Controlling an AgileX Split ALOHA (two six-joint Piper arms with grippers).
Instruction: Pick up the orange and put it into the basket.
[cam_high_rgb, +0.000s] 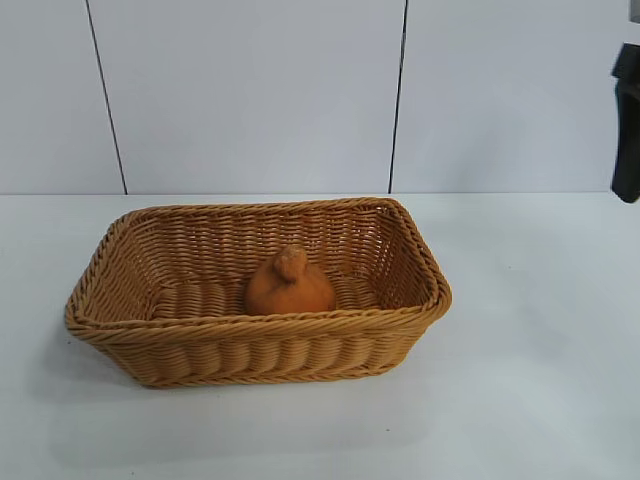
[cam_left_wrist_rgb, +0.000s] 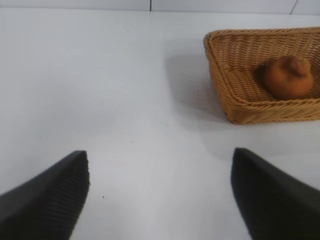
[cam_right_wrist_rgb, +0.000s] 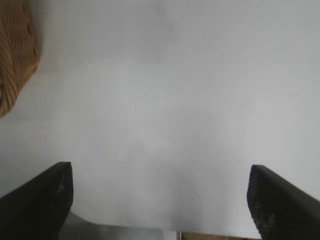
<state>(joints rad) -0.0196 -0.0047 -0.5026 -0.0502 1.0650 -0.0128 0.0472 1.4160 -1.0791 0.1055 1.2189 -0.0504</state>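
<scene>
The dull-orange, knobbly orange (cam_high_rgb: 289, 284) lies on the floor of the golden-brown wicker basket (cam_high_rgb: 160, 345) in the middle of the white table. From the left wrist the orange (cam_left_wrist_rgb: 288, 76) shows inside the basket (cam_left_wrist_rgb: 235, 75), well away from my left gripper (cam_left_wrist_rgb: 160, 167), which hangs open over bare table with nothing between its fingers. My right gripper (cam_right_wrist_rgb: 160, 172) is also open and empty above bare table, with only a corner of the basket (cam_right_wrist_rgb: 15, 55) in its view. A dark part of the right arm (cam_high_rgb: 627, 120) shows at the exterior view's right edge.
A white panelled wall (cam_high_rgb: 250, 90) stands behind the table. White tabletop (cam_high_rgb: 530, 340) surrounds the basket on all sides. The table's edge (cam_right_wrist_rgb: 165, 231) shows close under the right gripper.
</scene>
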